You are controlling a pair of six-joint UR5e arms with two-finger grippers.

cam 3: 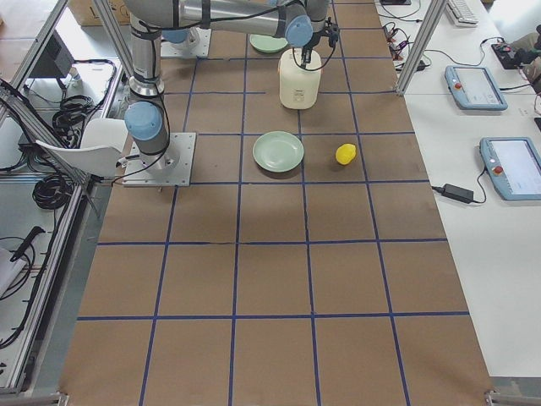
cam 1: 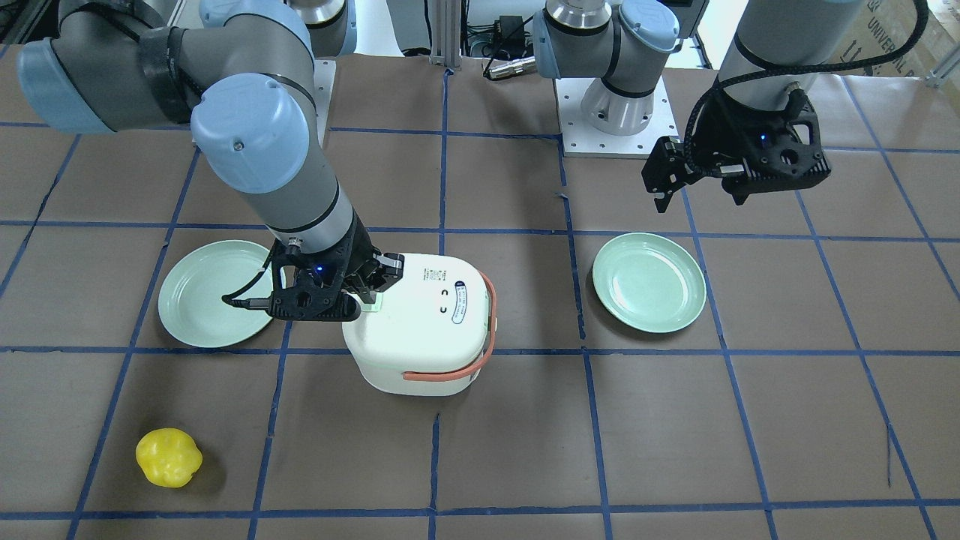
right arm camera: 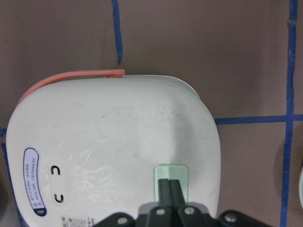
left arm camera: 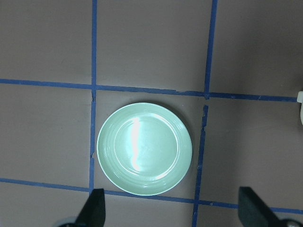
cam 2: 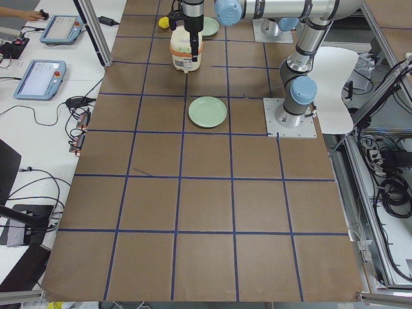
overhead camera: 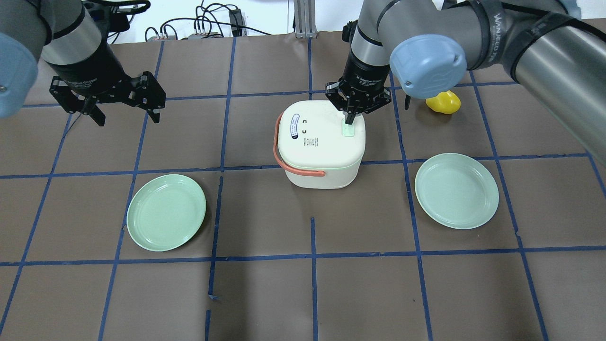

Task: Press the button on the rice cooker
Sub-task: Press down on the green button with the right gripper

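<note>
The left hand (overhead camera: 129, 111) hangs above the counter (overhead camera: 312, 284) with its fingers spread wide, holding nothing. A green plate (overhead camera: 166, 212) lies nearer the front. In the middle stands the white rice cooker (overhead camera: 321, 142), its orange handle on the left. The right hand (overhead camera: 349, 119), its 2 fingers pinched together and empty, has its tips on the pale green button (overhead camera: 348, 130) at the lid's right edge. A yellow pepper (overhead camera: 443, 102) and a 2nd green plate (overhead camera: 456, 190) lie further right.
</note>
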